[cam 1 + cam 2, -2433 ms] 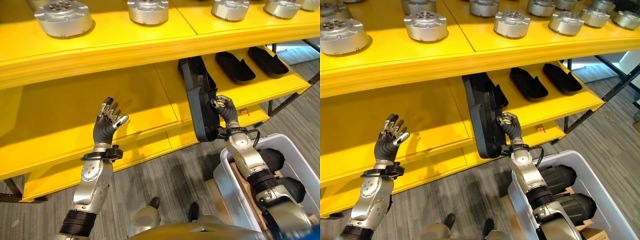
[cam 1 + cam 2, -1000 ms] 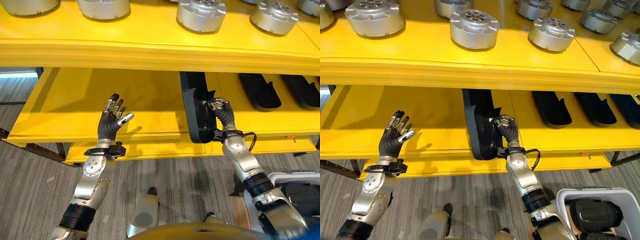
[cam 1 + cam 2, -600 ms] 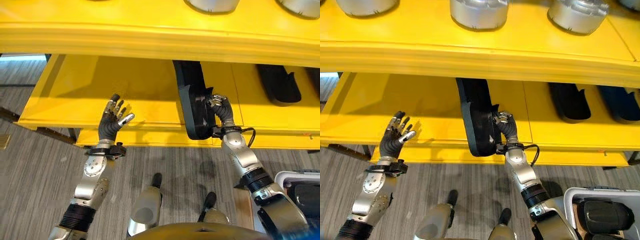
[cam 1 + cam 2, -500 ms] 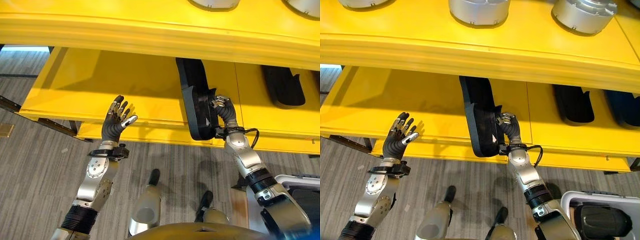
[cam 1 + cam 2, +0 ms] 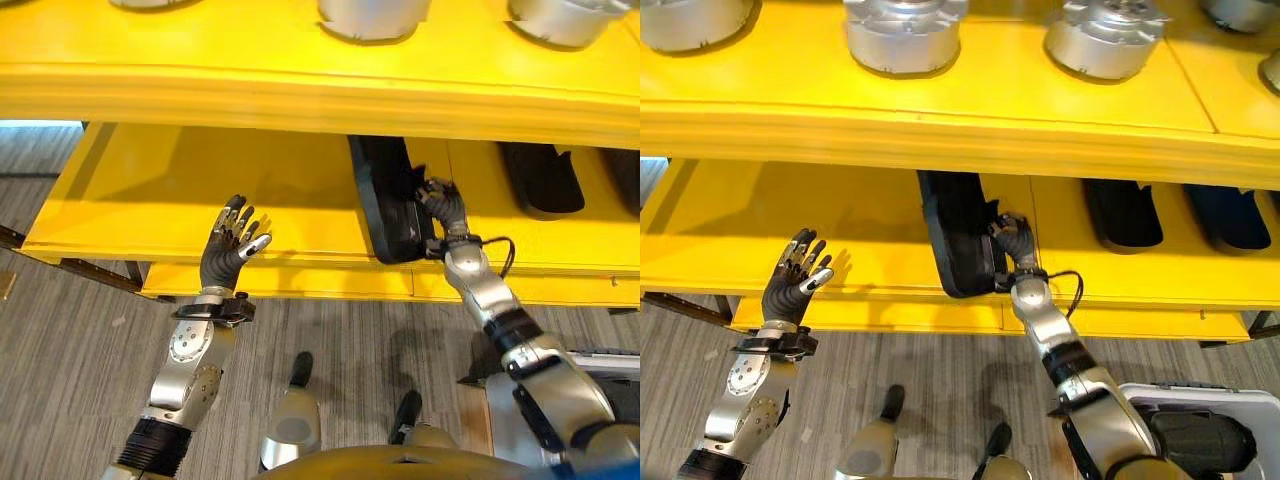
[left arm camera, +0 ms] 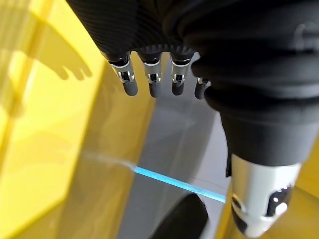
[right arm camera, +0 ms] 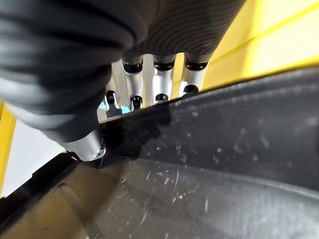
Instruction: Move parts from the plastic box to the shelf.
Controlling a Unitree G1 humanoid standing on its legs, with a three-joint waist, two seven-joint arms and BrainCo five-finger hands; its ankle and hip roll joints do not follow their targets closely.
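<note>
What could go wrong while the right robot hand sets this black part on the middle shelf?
The black part lies open side up with its near end over the shelf lip; if the right robot hand lets go now, it may topple or slide off. Pushed deeper, it may scrape the upper shelf edge.

A long black moulded part (image 5: 958,235) lies open side up on the yellow shelf (image 5: 840,220), its near end at the shelf's front lip. The right hand (image 5: 1014,240) grips its rim, fingers curled over the scuffed edge. Two more black parts (image 5: 1122,212) lie flat farther to that hand's right. A grey plastic box (image 5: 1200,400) sits below.
</note>
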